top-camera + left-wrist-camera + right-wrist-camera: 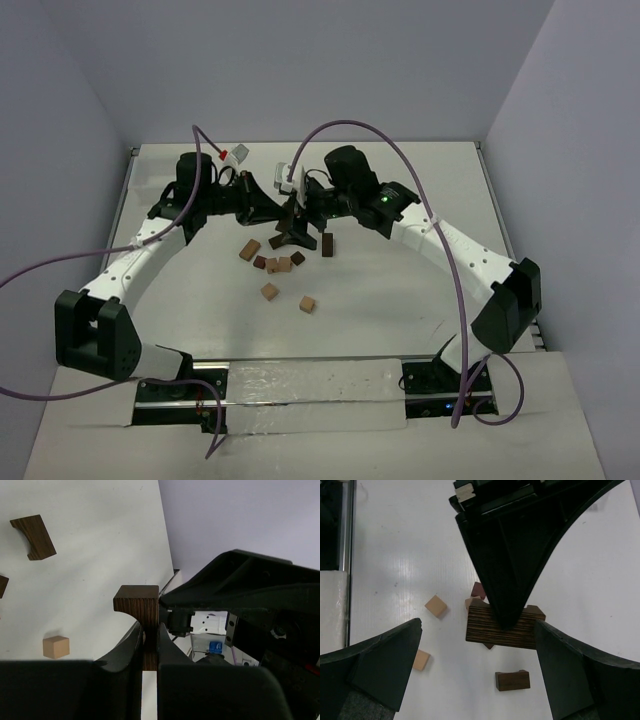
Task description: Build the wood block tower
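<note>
My left gripper [150, 632] is shut on a dark brown arched wood block [140, 605], held on edge above the table. In the right wrist view that same block [492, 627] hangs between my right gripper's [477, 652] wide-open fingers; the right finger [570, 672] is close to the block's end, the left finger [385, 662] far off. Loose wood blocks lie singly below: tan cubes [435, 606] [421, 660], a dark arched piece [512, 680] and a reddish-brown cube [479, 589]. No tower shows in any view.
In the top view several tan and dark blocks [272, 265] are scattered mid-table, two tan ones [308, 303] nearer the bases. A clear plastic sheet [310, 395] lies between the arm bases. Purple cables [455, 270] arc over both arms. Walls close in the table's far and side edges.
</note>
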`<action>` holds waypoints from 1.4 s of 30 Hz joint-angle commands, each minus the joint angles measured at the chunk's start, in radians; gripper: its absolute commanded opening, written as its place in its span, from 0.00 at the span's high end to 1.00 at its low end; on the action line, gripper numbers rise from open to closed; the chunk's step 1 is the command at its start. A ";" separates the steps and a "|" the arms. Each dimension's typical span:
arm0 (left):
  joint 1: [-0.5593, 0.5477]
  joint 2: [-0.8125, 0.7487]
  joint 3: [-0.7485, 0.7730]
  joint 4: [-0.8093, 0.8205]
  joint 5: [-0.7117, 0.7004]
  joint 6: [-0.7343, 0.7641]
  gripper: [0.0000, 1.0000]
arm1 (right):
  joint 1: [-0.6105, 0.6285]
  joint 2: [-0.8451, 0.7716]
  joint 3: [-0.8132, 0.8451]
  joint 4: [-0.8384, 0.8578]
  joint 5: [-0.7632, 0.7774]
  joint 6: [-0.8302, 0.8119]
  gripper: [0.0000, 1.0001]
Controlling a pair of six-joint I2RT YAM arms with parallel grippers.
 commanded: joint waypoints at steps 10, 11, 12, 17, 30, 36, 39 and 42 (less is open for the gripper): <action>-0.004 -0.081 -0.023 0.127 0.087 -0.032 1.00 | 0.003 0.022 0.034 0.004 0.020 -0.047 0.03; -0.004 -0.082 -0.023 0.130 0.090 -0.034 1.00 | 0.003 0.023 0.035 0.004 0.019 -0.047 0.04; -0.004 -0.084 -0.023 0.134 0.094 -0.035 1.00 | 0.004 0.024 0.036 0.004 0.019 -0.047 0.06; -0.004 -0.086 -0.029 0.133 0.091 -0.029 1.00 | 0.003 0.027 0.040 0.009 0.022 -0.047 0.33; 0.042 -0.038 0.040 -0.067 0.004 0.167 0.01 | -0.097 -0.019 -0.026 -0.101 -0.005 -0.189 0.66; 0.127 -0.007 0.095 -0.173 0.072 0.422 0.01 | -0.336 0.028 -0.095 -0.378 -0.018 -0.544 0.68; 0.137 0.007 0.114 -0.203 0.108 0.505 0.01 | -0.398 0.070 -0.125 -0.411 0.023 -0.678 0.70; 0.147 0.031 0.137 -0.233 0.124 0.537 0.01 | -0.410 0.124 -0.145 -0.411 0.076 -0.759 0.70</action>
